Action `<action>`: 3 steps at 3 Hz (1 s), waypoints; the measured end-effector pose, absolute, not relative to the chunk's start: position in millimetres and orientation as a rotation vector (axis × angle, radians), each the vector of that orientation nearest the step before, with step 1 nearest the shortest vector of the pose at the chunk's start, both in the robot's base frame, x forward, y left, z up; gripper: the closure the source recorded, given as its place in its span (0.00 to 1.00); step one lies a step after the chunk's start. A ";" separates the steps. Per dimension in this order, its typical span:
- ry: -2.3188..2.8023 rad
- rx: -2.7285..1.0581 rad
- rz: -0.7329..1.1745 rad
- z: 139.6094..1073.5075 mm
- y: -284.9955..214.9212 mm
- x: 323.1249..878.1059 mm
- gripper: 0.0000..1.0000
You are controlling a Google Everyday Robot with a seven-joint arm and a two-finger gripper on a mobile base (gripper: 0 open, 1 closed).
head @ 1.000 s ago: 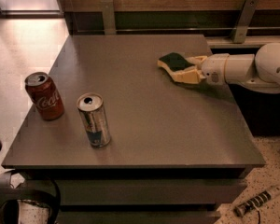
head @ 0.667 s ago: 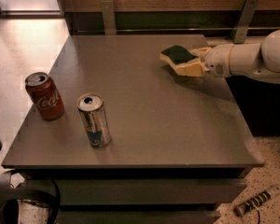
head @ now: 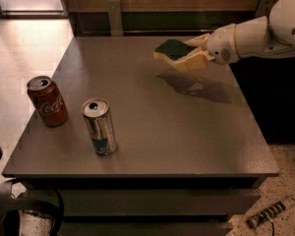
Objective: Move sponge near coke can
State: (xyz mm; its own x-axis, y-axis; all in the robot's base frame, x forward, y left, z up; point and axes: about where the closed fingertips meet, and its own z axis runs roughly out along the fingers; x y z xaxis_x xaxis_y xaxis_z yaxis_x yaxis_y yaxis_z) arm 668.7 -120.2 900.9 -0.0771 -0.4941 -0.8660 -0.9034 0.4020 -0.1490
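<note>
Pincer (head: 191, 56) clasps sponge (head: 172, 48) (aloft) above the table (head: 152, 136), far right.

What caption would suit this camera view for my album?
Tool holds sponge above the table, far right; coke can stands at left edge.

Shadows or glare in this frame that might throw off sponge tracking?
Camera view: the sponge, clamped in the gripper above the far right of the table, throws a soft dark shadow below, detached from it. Camera view, upper left: the floor is washed out by bright light; the coke can is evenly lit.
</note>
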 end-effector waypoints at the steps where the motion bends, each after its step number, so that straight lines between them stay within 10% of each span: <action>1: 1.694 -1.357 0.615 909.4 -86.4 644.9 1.00; 3: 1.638 -1.402 0.704 907.3 -18.3 597.3 1.00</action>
State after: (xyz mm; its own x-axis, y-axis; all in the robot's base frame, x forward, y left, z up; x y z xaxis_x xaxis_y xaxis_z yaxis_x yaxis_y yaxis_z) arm 597.3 -18.3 907.3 -0.0146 -0.4950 -0.8688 -0.9711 0.2141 -0.1057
